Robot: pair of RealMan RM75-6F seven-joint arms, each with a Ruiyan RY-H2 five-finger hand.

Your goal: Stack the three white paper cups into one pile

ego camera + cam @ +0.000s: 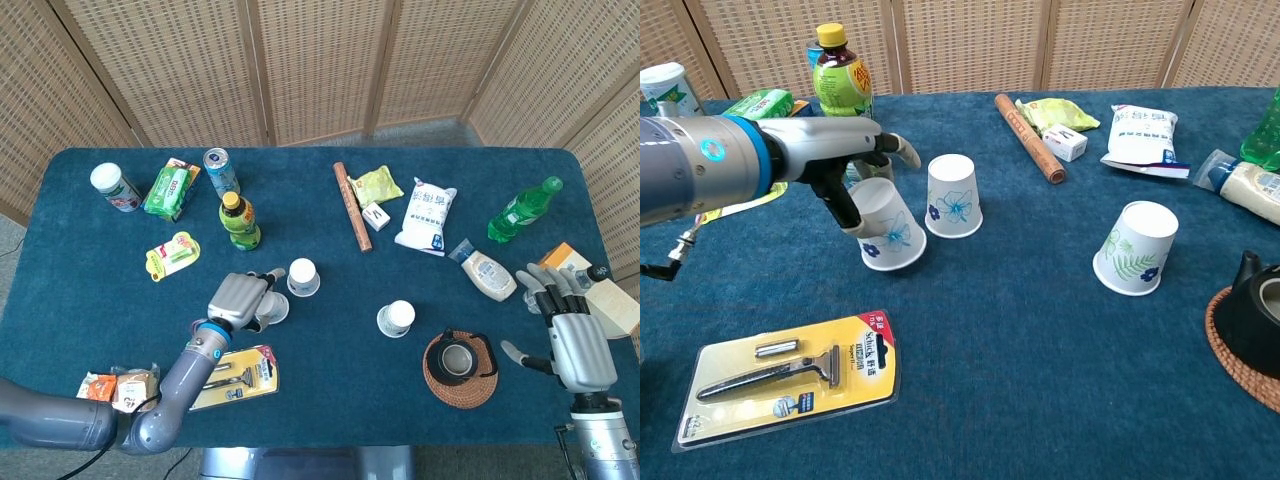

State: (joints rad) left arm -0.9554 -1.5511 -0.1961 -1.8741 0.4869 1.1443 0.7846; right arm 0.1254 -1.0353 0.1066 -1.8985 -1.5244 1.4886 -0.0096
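Note:
My left hand (240, 298) (852, 160) grips a white paper cup with a blue flower (885, 227) (272, 309), upside down and tilted, lifted just left of a second upturned cup (953, 195) (303, 277) standing mid-table. A third upturned cup with a green leaf print (1136, 248) (396, 319) stands to the right. My right hand (570, 335) is open near the table's right edge, holding nothing, and shows only in the head view.
A razor pack (790, 375) lies in front of the held cup. A green tea bottle (847, 105) stands behind my left hand. A black teapot on a woven mat (459, 366), a wooden stick (1030, 123), snack bags and bottles ring the table.

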